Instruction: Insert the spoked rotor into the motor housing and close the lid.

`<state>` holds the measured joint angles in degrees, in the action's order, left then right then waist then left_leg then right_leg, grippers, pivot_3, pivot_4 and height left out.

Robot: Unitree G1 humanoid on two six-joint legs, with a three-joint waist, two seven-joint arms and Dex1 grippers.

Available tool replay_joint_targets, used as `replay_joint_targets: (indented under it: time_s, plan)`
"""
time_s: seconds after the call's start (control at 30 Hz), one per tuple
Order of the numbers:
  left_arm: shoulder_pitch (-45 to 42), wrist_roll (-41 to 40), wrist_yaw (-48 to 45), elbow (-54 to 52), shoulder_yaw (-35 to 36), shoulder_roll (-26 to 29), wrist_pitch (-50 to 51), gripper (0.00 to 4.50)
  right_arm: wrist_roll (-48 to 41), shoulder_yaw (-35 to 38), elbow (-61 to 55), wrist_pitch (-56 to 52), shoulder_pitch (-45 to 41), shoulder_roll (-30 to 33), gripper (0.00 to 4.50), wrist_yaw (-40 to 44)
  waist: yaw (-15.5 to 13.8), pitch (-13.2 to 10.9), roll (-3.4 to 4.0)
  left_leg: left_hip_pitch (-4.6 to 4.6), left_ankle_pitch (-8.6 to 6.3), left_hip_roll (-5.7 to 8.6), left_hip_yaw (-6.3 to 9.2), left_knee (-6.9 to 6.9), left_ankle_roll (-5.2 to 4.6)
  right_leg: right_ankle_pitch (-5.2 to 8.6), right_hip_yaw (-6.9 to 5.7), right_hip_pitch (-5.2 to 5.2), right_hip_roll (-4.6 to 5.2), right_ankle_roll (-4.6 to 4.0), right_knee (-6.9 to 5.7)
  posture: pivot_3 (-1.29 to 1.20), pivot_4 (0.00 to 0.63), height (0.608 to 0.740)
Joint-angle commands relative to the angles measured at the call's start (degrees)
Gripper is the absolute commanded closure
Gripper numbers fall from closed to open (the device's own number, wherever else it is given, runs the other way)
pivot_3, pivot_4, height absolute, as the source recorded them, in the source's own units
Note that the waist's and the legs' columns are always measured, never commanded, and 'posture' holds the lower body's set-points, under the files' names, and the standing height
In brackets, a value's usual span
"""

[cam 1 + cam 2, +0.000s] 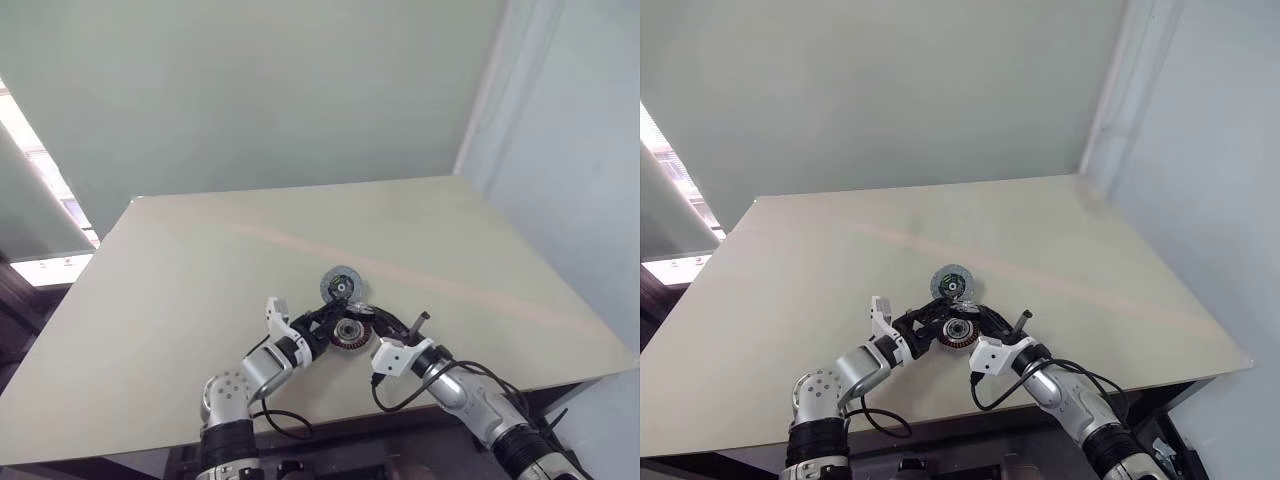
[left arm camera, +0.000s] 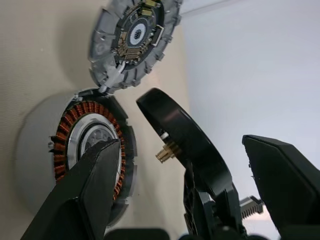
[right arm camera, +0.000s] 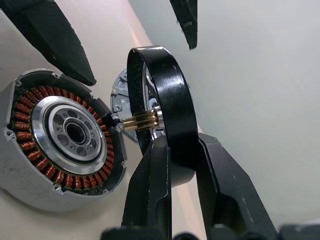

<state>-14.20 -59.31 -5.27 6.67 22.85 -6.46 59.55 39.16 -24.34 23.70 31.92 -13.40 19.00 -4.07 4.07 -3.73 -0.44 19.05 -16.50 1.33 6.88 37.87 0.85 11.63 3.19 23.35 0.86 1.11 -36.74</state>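
Partly hidden motor housing, rotor gripped

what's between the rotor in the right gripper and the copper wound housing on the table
Nothing solid. In the right wrist view the spoked rotor, pinched on edge by the right gripper, points its brass pinion across a bare gap at the motor housing.

The motor housing lies flat on the worktop, copper windings facing up. The black-rimmed spoked rotor stands on edge just beside it, off the worktop. The grey lid lies flat just behind the housing.
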Motion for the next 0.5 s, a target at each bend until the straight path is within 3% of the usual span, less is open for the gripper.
replay_joint_targets:
  time_s: [0.03, 0.23, 0.5]
  plan:
    - [-1.7, -1.5, 1.3, 0.7, -0.2, -2.2, -1.0, 1.21, 0.7, -0.2, -2.8, 1.3, -1.9, 0.3, 4.16, -1.1, 0.0, 0.0, -0.01, 0.0, 0.0, 0.0, -0.01, 0.0, 0.0, 0.0, 0.01, 0.0, 0.0, 0.01, 0.0, 0.0, 0.0, 0.74]
    - [-3.1, -3.2, 3.7, 3.0, 0.1, -3.3, -1.3, 3.32, 2.3, -0.8, -3.3, 1.9, -2.1, 1.0, 4.16, -1.6, 0.0, 0.0, -0.04, 0.01, 0.0, 0.02, 0.0, 0.0, 0.0, -0.01, 0.02, 0.0, 0.0, 0.01, 0.0, 0.0, 0.0, 0.74]
    - [-3.6, -8.1, 6.4, 4.3, 0.0, -3.3, -2.0, 3.58, 2.9, -0.7, -3.6, 2.0, -1.7, 1.2, 4.16, -3.4, 0.0, 0.0, -0.08, 0.0, 0.0, 0.03, 0.0, 0.01, 0.0, -0.01, 0.05, -0.01, 0.0, 0.01, 0.0, 0.0, 0.0, 0.74]
